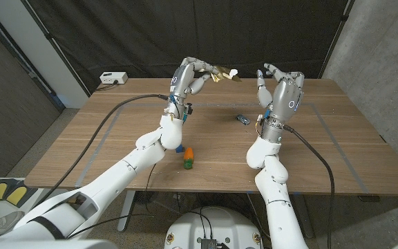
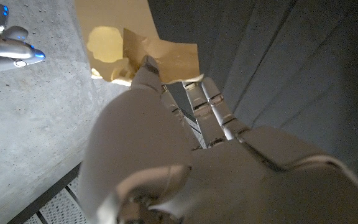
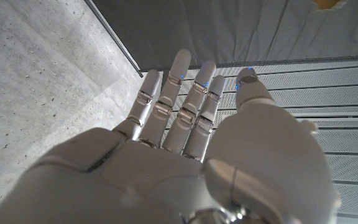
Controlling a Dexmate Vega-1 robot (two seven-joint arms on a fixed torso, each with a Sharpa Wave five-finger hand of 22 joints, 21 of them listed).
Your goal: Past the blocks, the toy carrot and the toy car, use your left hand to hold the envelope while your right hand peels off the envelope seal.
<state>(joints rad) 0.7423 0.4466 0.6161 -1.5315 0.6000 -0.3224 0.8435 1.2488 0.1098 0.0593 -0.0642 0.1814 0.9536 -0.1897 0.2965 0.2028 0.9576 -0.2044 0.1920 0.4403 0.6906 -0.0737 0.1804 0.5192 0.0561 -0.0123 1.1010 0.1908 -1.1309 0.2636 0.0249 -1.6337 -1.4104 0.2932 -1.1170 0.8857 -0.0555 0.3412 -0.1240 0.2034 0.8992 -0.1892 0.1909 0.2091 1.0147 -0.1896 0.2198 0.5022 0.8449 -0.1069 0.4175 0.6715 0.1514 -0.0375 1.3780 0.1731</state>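
Envelope [image 1: 221,75] pinched in left hand [image 1: 188,76] fingers [image 2: 213,102], right hand [image 1: 282,90] apart, empty.

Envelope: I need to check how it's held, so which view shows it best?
The left wrist view: the envelope sits large above the left hand gripping it. The head view shows it small.

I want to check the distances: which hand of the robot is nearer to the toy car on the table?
The right hand. It is raised just right of the toy car, open and holding nothing. The left hand is lifted further to the car's left, holding the envelope.
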